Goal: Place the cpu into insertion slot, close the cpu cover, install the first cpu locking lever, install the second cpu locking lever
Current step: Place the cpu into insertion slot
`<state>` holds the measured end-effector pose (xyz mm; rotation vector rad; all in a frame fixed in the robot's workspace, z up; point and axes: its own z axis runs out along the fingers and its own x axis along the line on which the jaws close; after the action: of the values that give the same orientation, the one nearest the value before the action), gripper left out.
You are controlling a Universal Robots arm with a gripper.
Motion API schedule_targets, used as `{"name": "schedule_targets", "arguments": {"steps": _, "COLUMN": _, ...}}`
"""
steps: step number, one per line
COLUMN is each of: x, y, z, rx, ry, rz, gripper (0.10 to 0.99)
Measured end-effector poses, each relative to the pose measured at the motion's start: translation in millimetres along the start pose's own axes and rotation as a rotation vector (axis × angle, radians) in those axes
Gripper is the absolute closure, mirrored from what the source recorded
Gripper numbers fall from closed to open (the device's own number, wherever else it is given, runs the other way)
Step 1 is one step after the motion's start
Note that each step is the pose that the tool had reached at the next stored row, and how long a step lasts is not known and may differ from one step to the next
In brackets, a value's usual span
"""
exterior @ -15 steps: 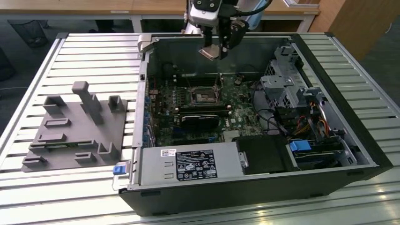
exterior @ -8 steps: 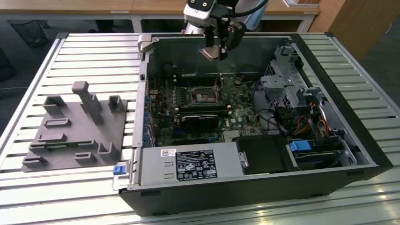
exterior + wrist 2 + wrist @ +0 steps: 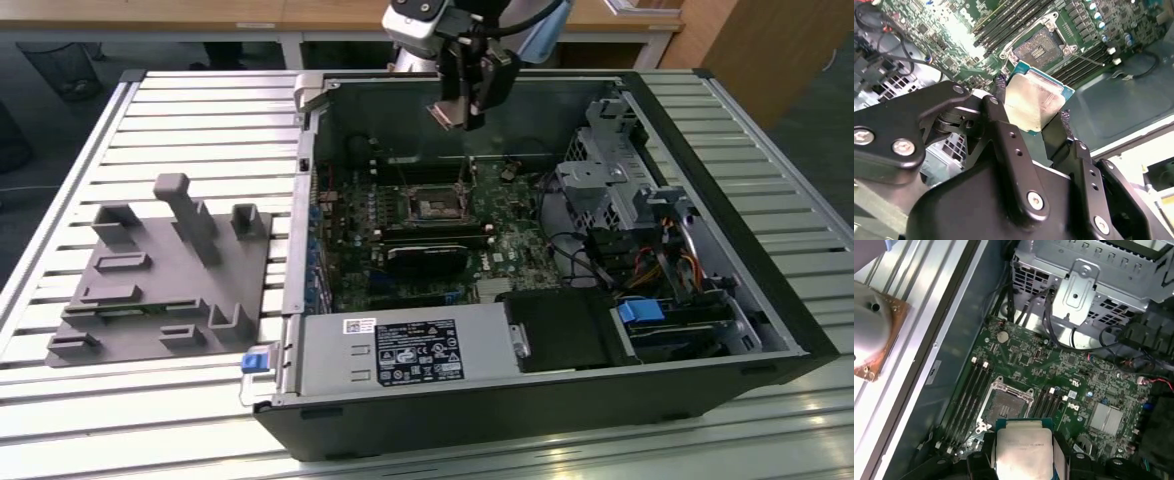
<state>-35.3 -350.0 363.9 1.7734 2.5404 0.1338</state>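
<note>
Slatted metal bench (image 3: pixel 174 110), w/ 1 open PC case (image 3: pixel 534 420) lying on its side and 1 grey fixture (image 3: pixel 160 280) beside it on the exterior view's left. Case walls box the green board (image 3: pixel 521 215) in on all sides; the top is open, so there's free room above. I hang over the open case, well clear of the board.

My 2 fingers (image 3: pixel 1000 120) are closed on 1 cpu (image 3: pixel 1033 102), pinched at opposite edges. Its dull metal top faces both wrist views, green rim showing. It's square, so no long axis; it sits a bit tilted in the second wrist view.

1 insertion slot (image 3: pixel 1004 407) lies bare on the board, apart from the cpu, w/ mem slots (image 3: pixel 979 385) flanking it on 2 sides. In the exterior view a black block (image 3: pixel 427 255) sits just beside the slot, and 1 metal drive cage (image 3: pixel 607 170) crowds the exterior view's right.
</note>
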Motion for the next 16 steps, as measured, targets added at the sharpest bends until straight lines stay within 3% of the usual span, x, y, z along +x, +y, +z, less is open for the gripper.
{"name": "schedule_targets", "arguments": {"steps": 10, "x": 0.0, "y": 0.0, "z": 0.8, "rx": -0.003, "ry": -0.0144, "rz": 0.153, "gripper": 0.545}}
{"name": "schedule_targets", "arguments": {"steps": 16, "x": 0.0, "y": -0.1, "z": 1.4, "rx": -0.003, "ry": -0.0168, "rz": 0.178, "gripper": 0.545}}
